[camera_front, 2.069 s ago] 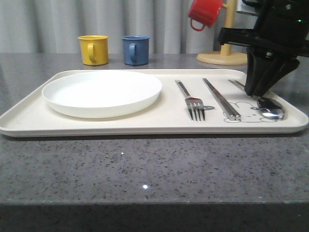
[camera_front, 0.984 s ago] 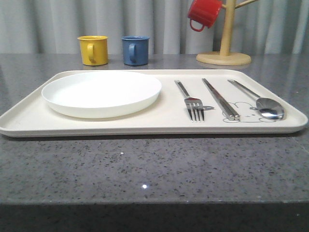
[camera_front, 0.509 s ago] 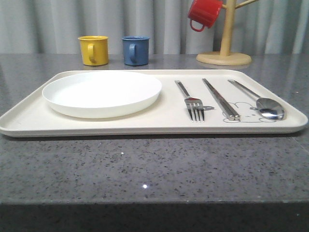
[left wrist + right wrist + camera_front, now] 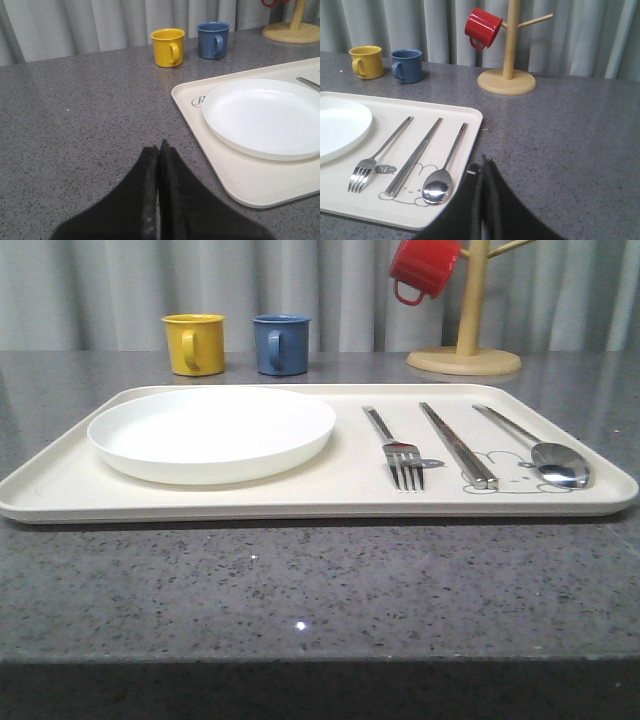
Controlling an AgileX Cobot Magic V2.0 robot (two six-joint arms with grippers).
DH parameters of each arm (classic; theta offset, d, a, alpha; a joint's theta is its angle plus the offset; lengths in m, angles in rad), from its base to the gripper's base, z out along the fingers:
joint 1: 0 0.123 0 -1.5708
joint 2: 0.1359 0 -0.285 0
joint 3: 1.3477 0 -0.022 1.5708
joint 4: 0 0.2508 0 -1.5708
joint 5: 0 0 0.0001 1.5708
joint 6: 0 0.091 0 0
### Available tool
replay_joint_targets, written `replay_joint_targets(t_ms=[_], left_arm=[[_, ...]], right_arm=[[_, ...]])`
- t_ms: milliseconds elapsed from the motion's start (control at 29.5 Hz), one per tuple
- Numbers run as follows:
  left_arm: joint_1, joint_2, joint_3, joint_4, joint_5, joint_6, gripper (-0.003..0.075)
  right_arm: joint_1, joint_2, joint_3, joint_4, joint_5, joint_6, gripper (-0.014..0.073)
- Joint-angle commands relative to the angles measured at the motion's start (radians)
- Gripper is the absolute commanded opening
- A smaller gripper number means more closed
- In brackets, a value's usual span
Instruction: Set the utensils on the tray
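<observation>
The cream tray [image 4: 60, 485] [image 4: 250, 180] [image 4: 465, 112] lies across the grey table. On its right half rest a silver fork [image 4: 398, 452] [image 4: 375, 159], a pair of flat chopsticks [image 4: 456, 443] [image 4: 414, 156] and a spoon [image 4: 545, 452] [image 4: 444, 167], side by side over the rabbit drawing. My left gripper [image 4: 159, 147] is shut and empty above the bare table, left of the tray. My right gripper [image 4: 484, 162] is shut and empty well above the table, drawn back from the spoon.
A round white plate [image 4: 211, 430] [image 4: 265, 117] fills the tray's left half. Behind the tray stand a yellow mug [image 4: 193, 343] and a blue mug [image 4: 280, 343]. At the back right, a wooden mug tree [image 4: 465, 340] carries a red mug [image 4: 424, 268].
The right arm, which stood over the spoon two seconds ago, has drawn back out of the front view. The utensils and tray have stayed put.
</observation>
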State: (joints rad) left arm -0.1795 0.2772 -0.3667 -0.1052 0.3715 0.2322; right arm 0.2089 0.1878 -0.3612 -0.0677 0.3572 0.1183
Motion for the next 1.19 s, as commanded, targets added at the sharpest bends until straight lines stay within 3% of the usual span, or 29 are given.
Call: replay_joint_targets(t_ms=[0,271,475,678,780,882,1153], left_arm=[[-0.008,0.008,-0.029,-0.013,-0.083,-0.013,-0.0018],[-0.006,-0.005,-0.007,0.001,-0.135,-0.015,-0.0018],[0.016,-0.147,0.129,0.124,-0.210,-0.191,-0.0018],[0.133,-0.310,0.276,0.120,-0.212,-0.195,-0.0018],[0.169,-0.301,0.321,0.118,-0.252,-0.195,-0.0018],[0.181,-0.303,0.374,0.095,-0.324,-0.195,-0.0018],[0.181,-0.303,0.371,0.087,-0.294,-0.195,-0.0018]], right_arm=[[-0.001,0.009,-0.025,-0.014,-0.085,-0.009,-0.0068],[-0.001,0.009,-0.025,-0.014,-0.085,-0.009,-0.0068],[-0.001,0.009,-0.025,-0.014,-0.085,-0.009,-0.0068],[-0.001,0.009,-0.025,-0.014,-0.085,-0.009,-0.0068],[-0.001,0.009,-0.024,-0.014,-0.085,-0.009,-0.0068],[-0.001,0.009,-0.023,-0.014,-0.084,-0.009,-0.0068],[-0.001,0.009,-0.023,-0.014,-0.084,-0.009,-0.0068]])
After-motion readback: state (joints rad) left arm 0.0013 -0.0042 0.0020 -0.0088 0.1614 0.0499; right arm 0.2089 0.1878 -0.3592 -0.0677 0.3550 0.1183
